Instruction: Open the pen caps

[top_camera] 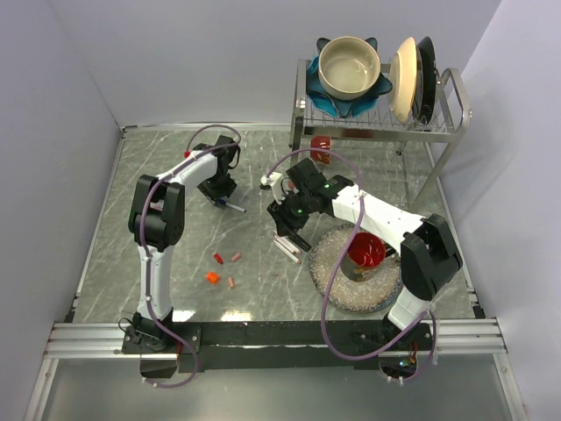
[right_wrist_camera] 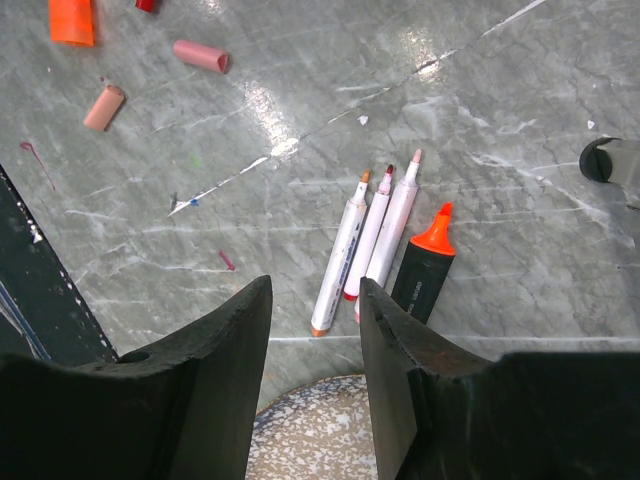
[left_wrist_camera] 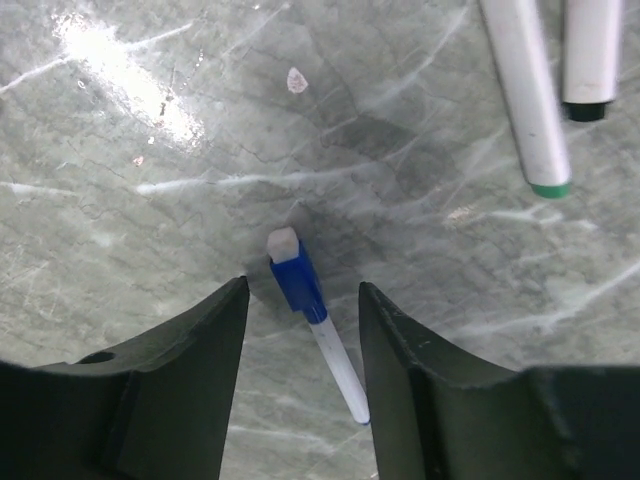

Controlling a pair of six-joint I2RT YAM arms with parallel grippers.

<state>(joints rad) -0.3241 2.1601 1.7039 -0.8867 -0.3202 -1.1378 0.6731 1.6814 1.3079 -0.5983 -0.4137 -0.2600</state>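
Blue cap (left_wrist_camera: 297, 282) sits on the end of a skinny white pen (left_wrist_camera: 340, 370), flat on the counter (left_wrist_camera: 150, 200) right between the left jaws, which are spread and not touching it. Right jaws are spread too, nothing in them. Orange cap (right_wrist_camera: 71, 20) and a pinkish cap (right_wrist_camera: 201, 55) lie well ahead, off to their left.

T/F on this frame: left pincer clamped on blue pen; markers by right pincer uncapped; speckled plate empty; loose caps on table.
1. Left pincer is clamped on the blue pen: false. It is open; the pen lies on the table between its fingers.
2. The four markers by the right pincer show bare tips: true.
3. The speckled plate is empty: false. A red cup stands on it.
4. Loose caps lie on the table: true.
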